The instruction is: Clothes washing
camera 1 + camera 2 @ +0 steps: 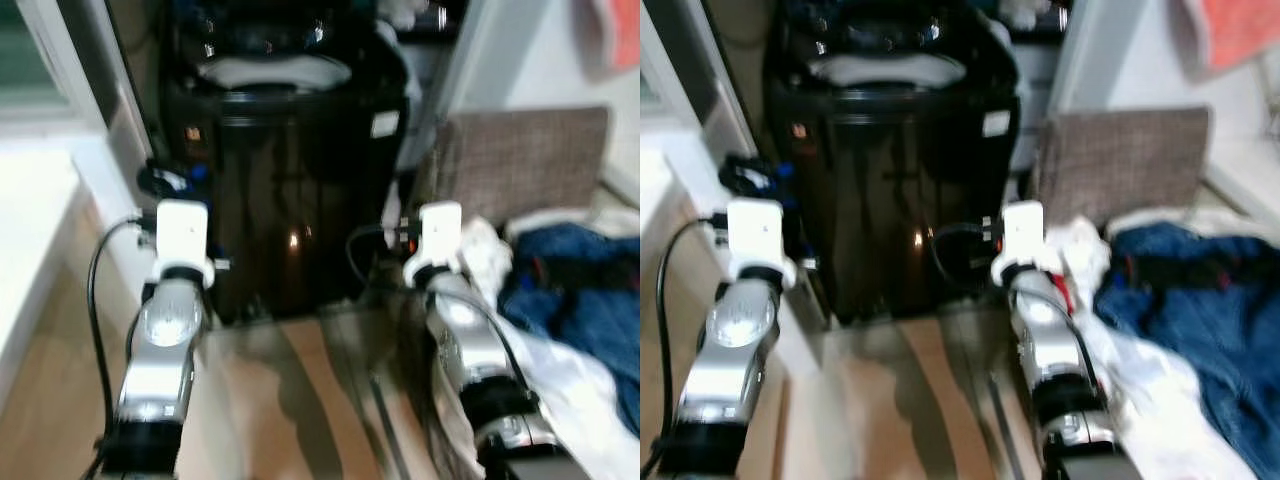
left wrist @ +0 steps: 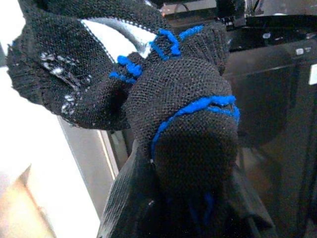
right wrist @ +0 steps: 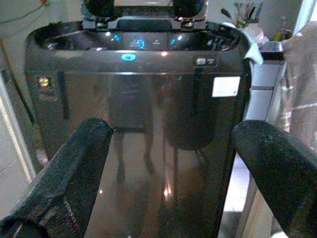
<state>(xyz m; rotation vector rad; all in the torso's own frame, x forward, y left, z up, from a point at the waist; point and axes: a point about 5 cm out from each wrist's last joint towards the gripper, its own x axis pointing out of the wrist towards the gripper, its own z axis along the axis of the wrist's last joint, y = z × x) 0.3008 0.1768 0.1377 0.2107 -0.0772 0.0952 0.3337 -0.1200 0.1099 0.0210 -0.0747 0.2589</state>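
Note:
A black top-loading washing machine [image 1: 290, 180] stands straight ahead, its control lights glowing blue [image 3: 130, 55] on the top edge. My left gripper [image 1: 165, 195] is raised at the machine's left front corner and is shut on a black knit garment with blue stitching [image 2: 183, 124], which hides its fingers. My right gripper [image 3: 171, 144] is held up in front of the machine's right side. It is open, and between its black fingers [image 3: 74, 178] I see nothing but the glossy front panel.
On the right lies a pile of laundry, with blue denim [image 1: 580, 290] over white cloth [image 1: 560, 370], in front of a brown woven panel [image 1: 520, 160]. A white ledge [image 1: 30, 230] runs along the left. Below my arms is wooden floor [image 1: 290, 400].

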